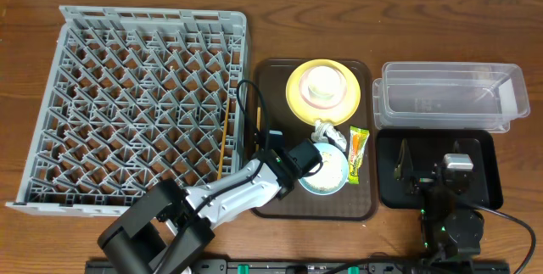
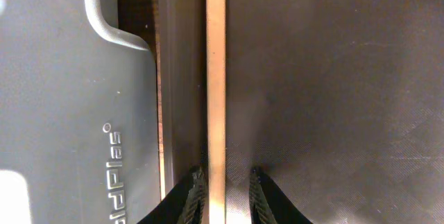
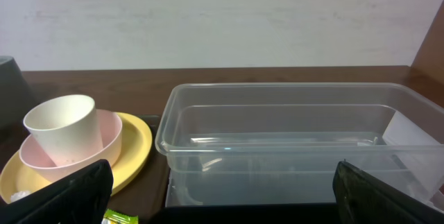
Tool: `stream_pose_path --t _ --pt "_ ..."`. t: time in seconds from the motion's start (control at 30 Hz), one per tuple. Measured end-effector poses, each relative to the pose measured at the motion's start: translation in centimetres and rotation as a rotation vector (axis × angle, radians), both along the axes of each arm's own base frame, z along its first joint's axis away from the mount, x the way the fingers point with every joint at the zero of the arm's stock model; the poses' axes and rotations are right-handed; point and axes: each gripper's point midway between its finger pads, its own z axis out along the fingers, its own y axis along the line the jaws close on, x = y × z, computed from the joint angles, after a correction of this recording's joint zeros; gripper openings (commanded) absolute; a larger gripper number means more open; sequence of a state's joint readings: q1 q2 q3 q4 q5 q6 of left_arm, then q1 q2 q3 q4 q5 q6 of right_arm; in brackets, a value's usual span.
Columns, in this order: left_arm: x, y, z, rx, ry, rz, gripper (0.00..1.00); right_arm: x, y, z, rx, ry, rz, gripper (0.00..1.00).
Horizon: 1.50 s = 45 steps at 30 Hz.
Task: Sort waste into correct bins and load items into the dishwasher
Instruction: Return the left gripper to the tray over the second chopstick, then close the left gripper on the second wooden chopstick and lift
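Left pincer (image 2: pixel 223 195): fingertips straddle a chopstick (image 2: pixel 216 78), slightly apart with a gap on one side, so the grip looks slack. This chopstick lies along the left edge of the brown serving tray (image 1: pixel 356 202), just beside the dish rack (image 1: pixel 127 96).
Second chopstick (image 1: pixel 223 142): slanted in the rack's right edge, apparently loaded.
Yellow plate (image 1: pixel 294 100) carrying white cup (image 3: pixel 61 123): on the serving tray, unloaded.
Napkin (image 1: pixel 327 131), wrapper (image 1: pixel 357 151): unsorted.
Clear container (image 1: pixel 450 96): awaiting waste.
Right pincer (image 3: pixel 222 200): wide apart, holding nothing, parked over the black tray (image 1: pixel 488 185).
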State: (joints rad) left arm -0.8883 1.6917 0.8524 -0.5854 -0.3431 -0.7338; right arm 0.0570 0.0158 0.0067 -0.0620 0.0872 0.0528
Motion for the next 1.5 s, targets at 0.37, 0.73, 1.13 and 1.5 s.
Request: stream_pose_path --t 0.37,0.73,1.13,1.5 --pt "-0.4 -2.3 -0.2 -0.119 0.038 -0.009 0.20 0.0 0.0 0.0 0.000 0.000 0.000 0.99" --pt "0.0 -3.4 -0.1 -0.159 0.033 -0.049 0.20 0.0 0.0 0.0 0.000 0.000 0.000 0.99" --pt "2.4 -2.9 0.8 -0.112 -0.101 -0.048 0.21 0.0 0.0 0.0 0.000 0.000 0.000 0.99" --pt "3.6 -1.1 0.7 -0.124 -0.116 0.065 0.25 0.0 0.0 0.0 0.000 0.000 0.000 0.99"
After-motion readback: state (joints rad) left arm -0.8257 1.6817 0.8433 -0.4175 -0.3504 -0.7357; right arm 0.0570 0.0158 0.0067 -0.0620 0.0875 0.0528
